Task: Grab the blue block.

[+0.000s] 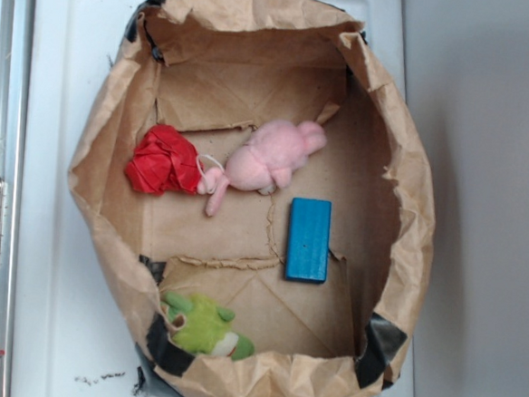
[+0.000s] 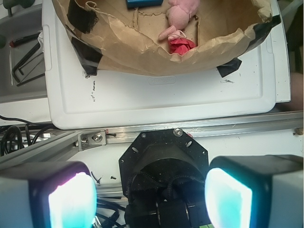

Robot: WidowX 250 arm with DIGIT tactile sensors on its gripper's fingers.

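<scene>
Sprawling across the white table [image 1: 53, 238] was a crumpled brown paper bag [image 1: 410, 200], laid wide open. On its floor, near the middle, lay the pink plush toy [image 1: 269, 155], touching a red crumpled cloth [image 1: 164, 160] at its side. The blue block [image 1: 308, 240] rested flat just beside the toy, apart from it. A green plush toy [image 1: 203, 324] sat at the bag's near edge. The gripper [image 2: 151, 194] hung well back, jaws spread, holding nothing.
</scene>
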